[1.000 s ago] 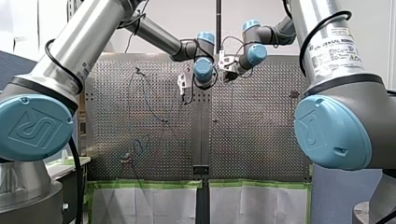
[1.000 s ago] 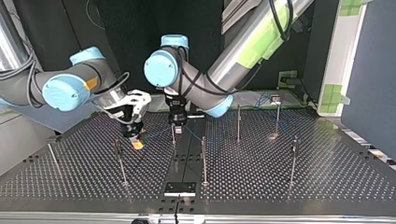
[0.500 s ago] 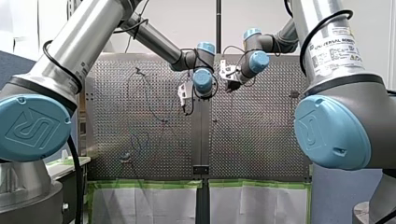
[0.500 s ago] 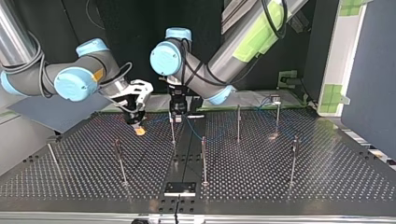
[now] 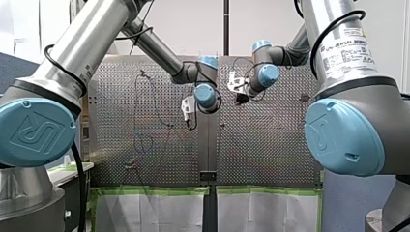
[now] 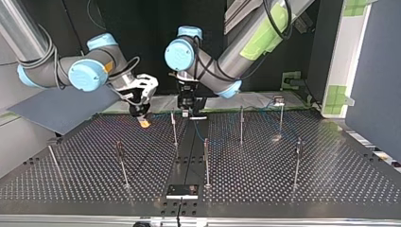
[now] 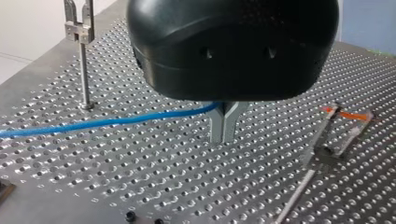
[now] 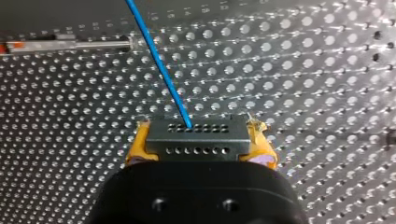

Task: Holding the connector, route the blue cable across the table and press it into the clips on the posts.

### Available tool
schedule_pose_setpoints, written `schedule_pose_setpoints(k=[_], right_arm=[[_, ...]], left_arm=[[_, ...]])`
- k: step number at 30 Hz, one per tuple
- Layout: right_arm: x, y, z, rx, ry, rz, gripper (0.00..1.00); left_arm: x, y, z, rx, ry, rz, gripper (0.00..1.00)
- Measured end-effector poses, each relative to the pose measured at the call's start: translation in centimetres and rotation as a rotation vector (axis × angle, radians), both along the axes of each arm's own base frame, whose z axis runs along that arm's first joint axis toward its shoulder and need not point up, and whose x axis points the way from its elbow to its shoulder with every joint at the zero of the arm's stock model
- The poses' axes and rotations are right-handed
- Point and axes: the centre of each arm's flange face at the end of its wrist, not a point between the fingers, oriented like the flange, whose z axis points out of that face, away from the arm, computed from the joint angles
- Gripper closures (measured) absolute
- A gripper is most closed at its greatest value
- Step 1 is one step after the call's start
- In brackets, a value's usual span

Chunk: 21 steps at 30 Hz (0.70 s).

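In the right wrist view my right gripper (image 8: 198,151) is shut, its yellow pads (image 8: 135,149) clamped on the sides of the dark connector (image 8: 196,135). The blue cable (image 8: 159,65) leaves the connector and runs ahead over the perforated plate. In the left wrist view my left gripper (image 7: 223,137) has its metal fingers shut on the blue cable (image 7: 107,122) just above the table, and the cable trails off to one side. In the top view my right gripper (image 6: 143,121) is at centre left and my left gripper (image 6: 185,111) is beside it, near a post (image 6: 174,128).
Several thin clip posts stand on the perforated table (image 6: 331,179), among them ones at centre (image 6: 205,161), right (image 6: 297,163) and left (image 6: 121,163). A clip-topped post (image 7: 80,46) stands beside the left gripper. A black bracket (image 6: 182,191) sits at the near edge.
Both grippers have moved toward the top view's far edge, on the arms' side, carrying the connector and the cable with them. Neither grip has changed.
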Motion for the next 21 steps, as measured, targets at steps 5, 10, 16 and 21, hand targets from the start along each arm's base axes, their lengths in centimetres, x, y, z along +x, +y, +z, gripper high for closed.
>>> schedule_pose_setpoints(k=[5, 10, 16, 21], right_arm=[[-0.5, 0.3, -1.7, -0.004, 0.008, -0.011, 1.00], [-1.4, 1.0, -3.8, 0.007, 0.042, -0.030, 1.00], [-2.2, 1.8, -6.2, 0.036, 0.057, -0.038, 1.00], [-2.3, 1.8, -8.1, 0.060, 0.072, -0.037, 1.00]], left_arm=[[-0.2, 0.6, -1.4, 0.000, 0.002, -0.008, 1.00], [-0.7, 1.1, -3.0, -0.002, 0.004, -0.034, 1.00], [-1.4, 1.8, -5.6, 0.004, 0.021, -0.062, 1.00], [-1.8, 2.1, -9.3, 0.022, 0.062, -0.096, 1.00]])
